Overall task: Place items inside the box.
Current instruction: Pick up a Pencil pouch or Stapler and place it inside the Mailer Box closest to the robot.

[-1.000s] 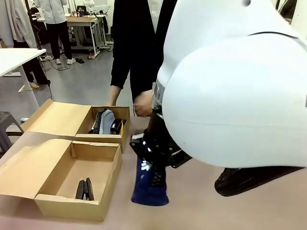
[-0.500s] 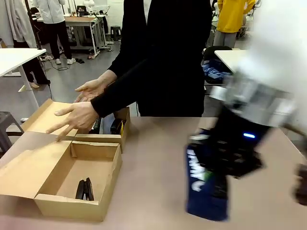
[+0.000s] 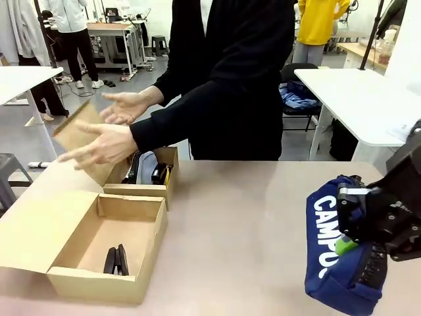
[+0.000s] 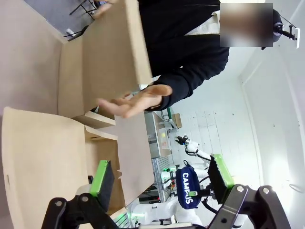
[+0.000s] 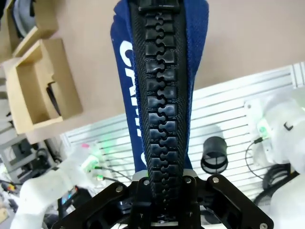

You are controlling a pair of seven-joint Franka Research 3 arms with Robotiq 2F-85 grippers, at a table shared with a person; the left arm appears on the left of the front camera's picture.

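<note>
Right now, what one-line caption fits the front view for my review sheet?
Right end effector grips a navy CAMPUS pencil case while a person's hands hold up the lid of the far box.

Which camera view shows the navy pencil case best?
The front view: the navy pencil case is held by the right gripper, with most of its shape and its white lettering visible. The right wrist view shows mostly its black zip, very close. The left wrist view shows it small and far off.
</note>
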